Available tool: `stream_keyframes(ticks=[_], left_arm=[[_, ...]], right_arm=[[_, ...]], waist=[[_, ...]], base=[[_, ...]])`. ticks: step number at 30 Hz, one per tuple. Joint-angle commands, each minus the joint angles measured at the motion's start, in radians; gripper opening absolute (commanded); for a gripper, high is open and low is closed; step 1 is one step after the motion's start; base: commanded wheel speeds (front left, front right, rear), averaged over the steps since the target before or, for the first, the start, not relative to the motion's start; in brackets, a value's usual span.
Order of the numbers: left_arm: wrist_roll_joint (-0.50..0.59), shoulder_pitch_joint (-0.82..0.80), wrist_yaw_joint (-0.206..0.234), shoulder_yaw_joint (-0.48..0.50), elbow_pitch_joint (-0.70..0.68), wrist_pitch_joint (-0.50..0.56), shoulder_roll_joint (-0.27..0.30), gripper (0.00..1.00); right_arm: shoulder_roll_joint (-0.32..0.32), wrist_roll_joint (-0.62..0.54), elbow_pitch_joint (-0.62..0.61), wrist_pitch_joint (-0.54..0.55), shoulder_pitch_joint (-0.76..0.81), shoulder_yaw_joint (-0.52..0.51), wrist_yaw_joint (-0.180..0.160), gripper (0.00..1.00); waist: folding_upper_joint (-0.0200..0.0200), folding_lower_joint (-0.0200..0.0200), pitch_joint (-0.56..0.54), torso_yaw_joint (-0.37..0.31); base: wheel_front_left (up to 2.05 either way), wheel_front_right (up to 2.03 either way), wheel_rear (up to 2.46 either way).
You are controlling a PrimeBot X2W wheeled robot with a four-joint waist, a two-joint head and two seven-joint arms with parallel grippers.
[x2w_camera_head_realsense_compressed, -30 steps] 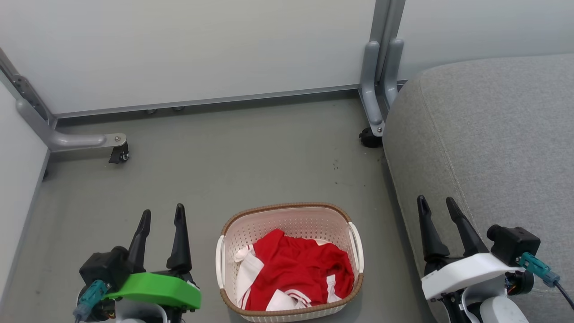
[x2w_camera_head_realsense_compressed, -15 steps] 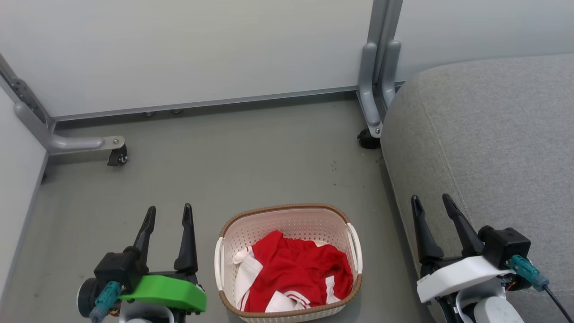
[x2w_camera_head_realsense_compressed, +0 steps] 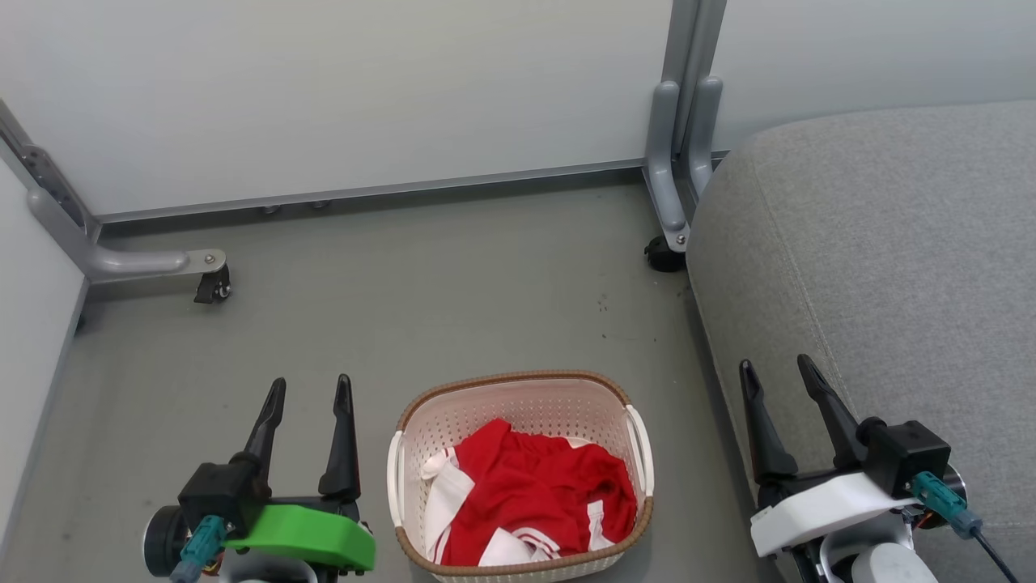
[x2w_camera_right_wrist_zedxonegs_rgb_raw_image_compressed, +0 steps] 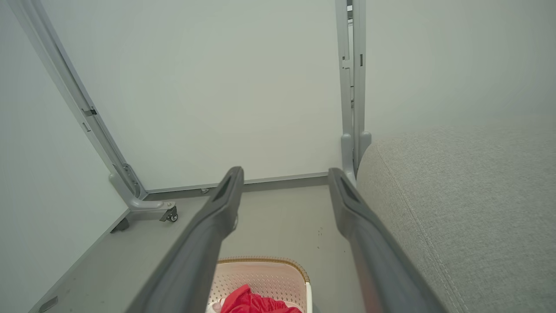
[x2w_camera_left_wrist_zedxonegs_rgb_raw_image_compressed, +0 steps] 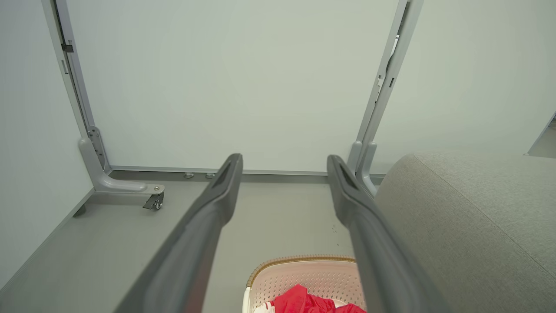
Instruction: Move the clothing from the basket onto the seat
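Head view: a cream-white perforated plastic basket [x2w_camera_head_realsense_compressed: 518, 377], a rounded rectangle with a brown woven-look rim and white side handles, stands on the smooth grey floor [x2w_camera_head_realsense_compressed: 421, 291] at 6 o'clock. Crumpled inside it lies the soft red clothing [x2w_camera_head_realsense_compressed: 538, 494] with white panels and stripe trim. The large grey woven-fabric seat [x2w_camera_head_realsense_compressed: 890, 243], round-edged and seamed, sits at 3 o'clock. The left gripper [x2w_camera_head_realsense_compressed: 312, 380] at the basket's 9 o'clock and the right gripper [x2w_camera_head_realsense_compressed: 774, 362] at its 3 o'clock each spread long dark tapered fingers [x2w_camera_head_realsense_compressed: 341, 437] wide, empty.
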Motion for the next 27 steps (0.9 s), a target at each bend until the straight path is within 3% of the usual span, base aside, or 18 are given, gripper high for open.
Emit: stream_keyframes(ticks=[1,11,27], left_arm=[[0.013,0.003,-0.004,-0.003,0.003,-0.009,0.007,1.0],[0.062,0.014,0.002,-0.009,0.009,-0.028,0.007,1.0],[0.057,0.013,0.0,-0.007,0.017,-0.026,0.007,1.0]], right_arm=[[-0.002,-0.023,0.0,-0.009,0.007,0.005,0.0,1.0],[-0.002,-0.082,0.002,-0.028,0.014,0.01,0.0,1.0],[-0.002,-0.082,0.005,-0.025,0.01,0.005,0.0,1.0]], waist=[[-0.0001,0.0,-0.001,-0.001],[-0.0001,0.0,-0.007,-0.007],[-0.0001,0.0,-0.007,-0.014]], base=[[0.0,0.0,0.0],[0.0,0.0,0.0],[0.0,0.0,0.0]])
